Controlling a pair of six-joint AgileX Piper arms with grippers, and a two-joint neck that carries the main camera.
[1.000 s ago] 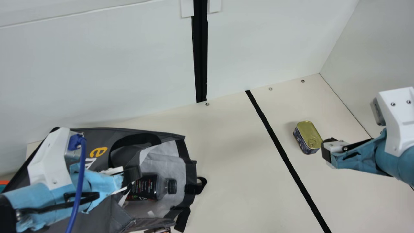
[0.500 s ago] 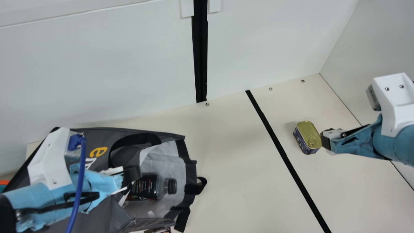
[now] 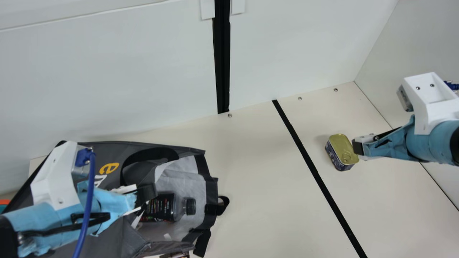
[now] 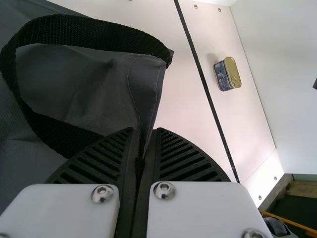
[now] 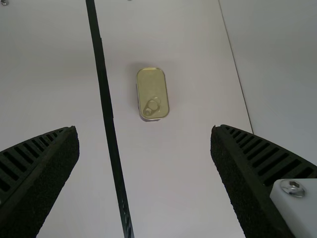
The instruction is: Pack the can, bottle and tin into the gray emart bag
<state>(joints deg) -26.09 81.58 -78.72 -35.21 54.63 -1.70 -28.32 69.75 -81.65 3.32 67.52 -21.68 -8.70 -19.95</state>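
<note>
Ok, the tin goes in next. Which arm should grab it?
Right, I'd say. The right gripper is open and close to the tin. The left gripper is shut on the gray bag's edge, well away from the tin; letting go might let the bag sag.

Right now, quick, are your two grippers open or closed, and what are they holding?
Left gripper: closed, pinching the edge of the gray bag.
Right gripper: open, holding nothing; the tin sits on the table.
</note>
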